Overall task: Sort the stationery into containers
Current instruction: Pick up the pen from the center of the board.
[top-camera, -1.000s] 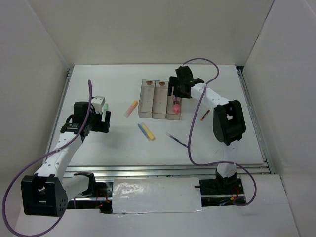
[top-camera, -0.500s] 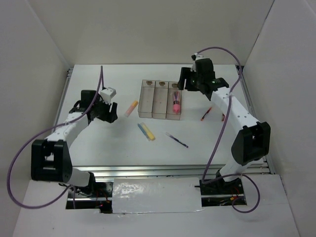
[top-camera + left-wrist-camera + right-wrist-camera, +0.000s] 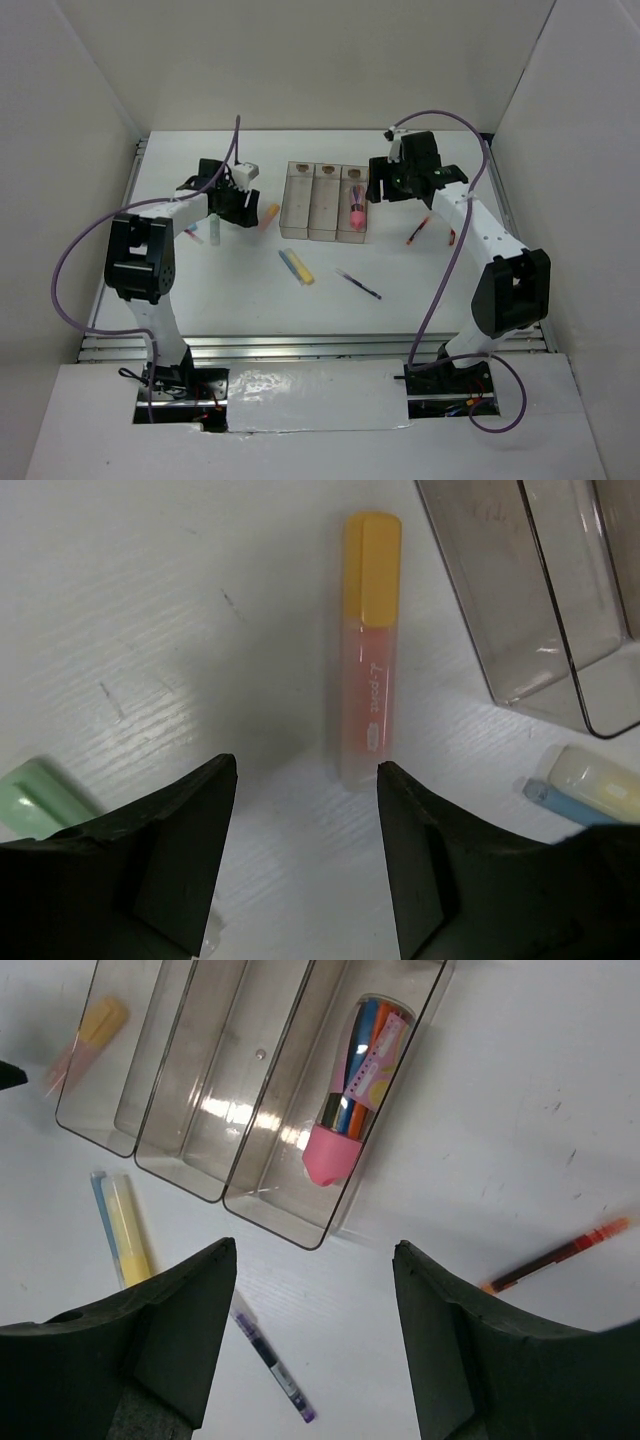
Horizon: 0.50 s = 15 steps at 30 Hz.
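Observation:
Three joined clear bins (image 3: 311,203) stand at mid table. The fat pink-and-purple pen (image 3: 356,212) lies in the right bin, also in the right wrist view (image 3: 355,1080). My left gripper (image 3: 240,205) is open and empty, its tips just short of the near end of the orange-yellow highlighter (image 3: 368,650), which lies left of the bins (image 3: 520,610). My right gripper (image 3: 385,188) is open and empty, above the table just right of the bins (image 3: 180,1080). Yellow (image 3: 300,267) and blue (image 3: 290,263) pens lie side by side in front of the bins. A dark purple pen (image 3: 358,284) lies right of them.
Two thin red pens (image 3: 418,231) (image 3: 451,237) lie right of the bins; one shows in the right wrist view (image 3: 560,1255). A pale green item (image 3: 40,790) lies by my left gripper's left finger. White walls close in the table on three sides.
My left arm swung away and rightward up to the orange-yellow highlighter. My right gripper left the right bin, rose and moved right; the pink-and-purple pen stays in the bin.

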### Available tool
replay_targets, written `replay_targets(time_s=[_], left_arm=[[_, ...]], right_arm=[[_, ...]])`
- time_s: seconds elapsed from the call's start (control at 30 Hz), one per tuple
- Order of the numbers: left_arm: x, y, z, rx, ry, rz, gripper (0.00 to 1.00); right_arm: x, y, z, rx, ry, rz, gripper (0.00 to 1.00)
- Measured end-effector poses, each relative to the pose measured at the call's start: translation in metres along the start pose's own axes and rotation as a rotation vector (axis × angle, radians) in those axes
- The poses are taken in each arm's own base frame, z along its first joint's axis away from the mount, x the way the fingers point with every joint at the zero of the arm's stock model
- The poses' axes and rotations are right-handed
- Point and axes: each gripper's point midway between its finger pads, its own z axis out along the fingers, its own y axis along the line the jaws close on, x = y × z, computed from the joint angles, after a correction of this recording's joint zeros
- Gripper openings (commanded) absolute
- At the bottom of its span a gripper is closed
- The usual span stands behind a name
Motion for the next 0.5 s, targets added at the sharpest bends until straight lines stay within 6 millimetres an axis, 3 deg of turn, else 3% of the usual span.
replay_targets(time_s=[0.33,0.5], left_arm=[[0.0,-0.015,0.027,-0.034,0.059,0.042,0.7],[0.003,-0.011,0.038,-0.077,0.085,0.052,0.6]], right_arm=[[0.006,-0.003,-0.004,-0.026,0.032,-0.048,0.72],[0.006,-0.002,-0.004,-0.045,0.033,-0.102,0.73]])
